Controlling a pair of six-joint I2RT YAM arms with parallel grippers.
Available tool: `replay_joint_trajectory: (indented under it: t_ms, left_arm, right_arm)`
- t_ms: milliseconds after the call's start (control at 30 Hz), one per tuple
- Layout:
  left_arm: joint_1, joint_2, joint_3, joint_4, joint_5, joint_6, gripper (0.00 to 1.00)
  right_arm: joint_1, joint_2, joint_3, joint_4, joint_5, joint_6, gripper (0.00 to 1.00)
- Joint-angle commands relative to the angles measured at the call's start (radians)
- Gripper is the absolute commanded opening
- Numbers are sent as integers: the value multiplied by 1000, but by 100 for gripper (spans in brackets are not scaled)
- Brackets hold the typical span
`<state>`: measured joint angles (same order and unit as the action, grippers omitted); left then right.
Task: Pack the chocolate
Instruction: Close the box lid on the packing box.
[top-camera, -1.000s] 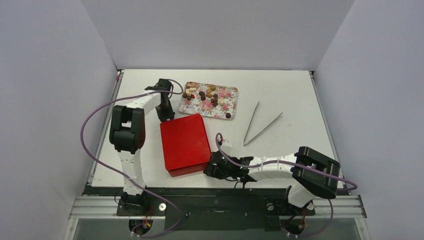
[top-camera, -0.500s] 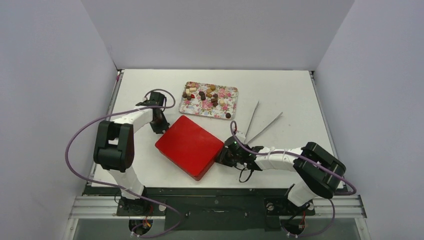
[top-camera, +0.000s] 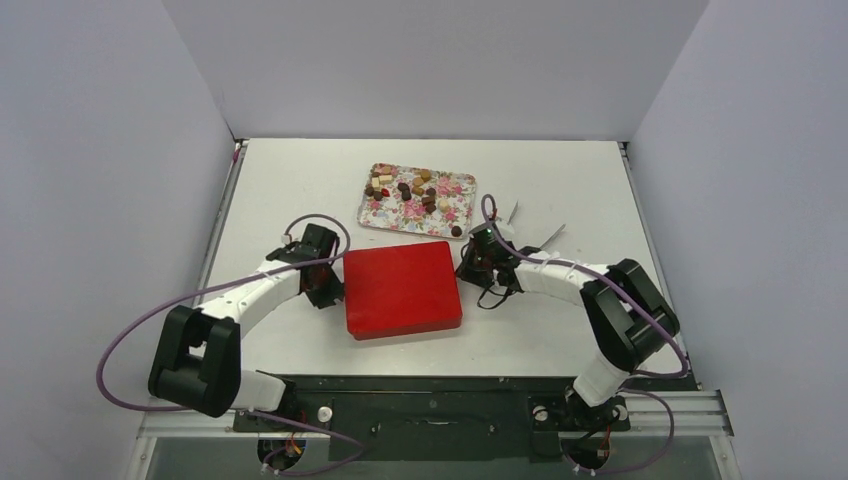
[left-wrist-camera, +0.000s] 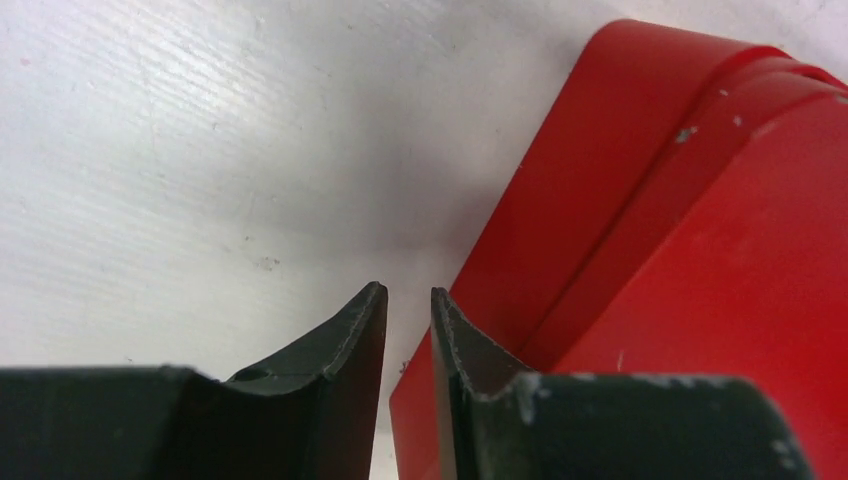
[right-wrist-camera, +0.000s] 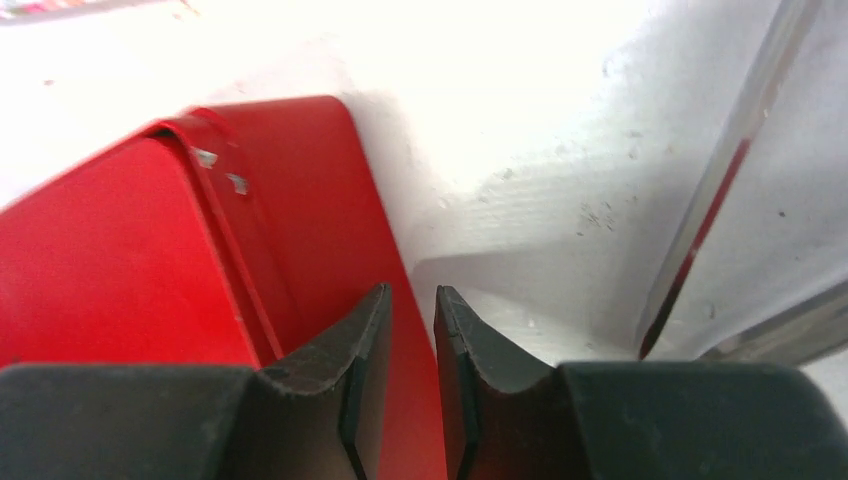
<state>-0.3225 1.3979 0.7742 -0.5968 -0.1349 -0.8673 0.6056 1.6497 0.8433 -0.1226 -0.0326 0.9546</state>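
The left gripper (left-wrist-camera: 408, 295) has its fingers nearly pressed together, a thin slit between them and nothing in it. Its tips sit low on the table (top-camera: 560, 170) at the left wall of the red box (top-camera: 402, 288), one finger at or against the box's corner; whether it presses cannot be told. The right gripper (right-wrist-camera: 412, 292) is likewise all but closed and empty, its tips at the box's right wall, near the far right corner. The tongs (top-camera: 545, 238) lie just beside it on the outer side. The box sits between the two arms with its lid on, the seam under the lid showing in both wrist views. The chocolate (top-camera: 410, 190) is all on the tray (top-camera: 460, 190), which lies just beyond the box's far edge and apart from it; none is packed. The step in hand looks like bracing or squaring the box so that the lid can come off. To do it well, both sets of tips should stay low against the base wall, under the seam, and push evenly from the two sides, since a push near one corner alone would likely spin the box. The box should not be driven into the tray, and the right arm should avoid knocking the tongs, which will probably be wanted for such small pieces.
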Motion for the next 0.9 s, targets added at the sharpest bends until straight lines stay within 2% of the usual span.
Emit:
replay_joint_trajectory:
  t_ms: [0, 133, 233, 300, 367, 433, 567, 633, 867]
  left_arm:
    - [39, -111, 26, -55, -24, -40, 22]
    - [150, -137, 139, -82, -93, 78, 31]
    - [174, -52, 287, -55, -77, 165, 42]
    - [174, 26, 367, -13, -27, 212, 45]
    - [167, 119, 437, 24, 57, 251, 45]
    - [145, 228, 530, 6, 113, 295, 43]
    - [94, 386, 676, -34, 105, 379, 37]
    - [83, 439, 717, -46, 112, 402, 36]
    - [26, 534, 721, -44, 135, 461, 32]
  right_arm:
    - [-28, -79, 45, -21, -29, -45, 21]
    - [-38, -229, -5, -128, 54, -54, 23]
    - [-25, -377, -102, -178, 90, -22, 23]
    - [21, -470, -162, -209, 129, 19, 23]
    - [107, -553, -206, -235, 184, 106, 21]
    - [271, -601, -233, -245, 241, 193, 17]
    - [510, -589, -253, -216, 338, 361, 12]
    - [579, -547, -257, -158, 363, 412, 12]
    - [625, -356, -260, 38, 368, 462, 9]
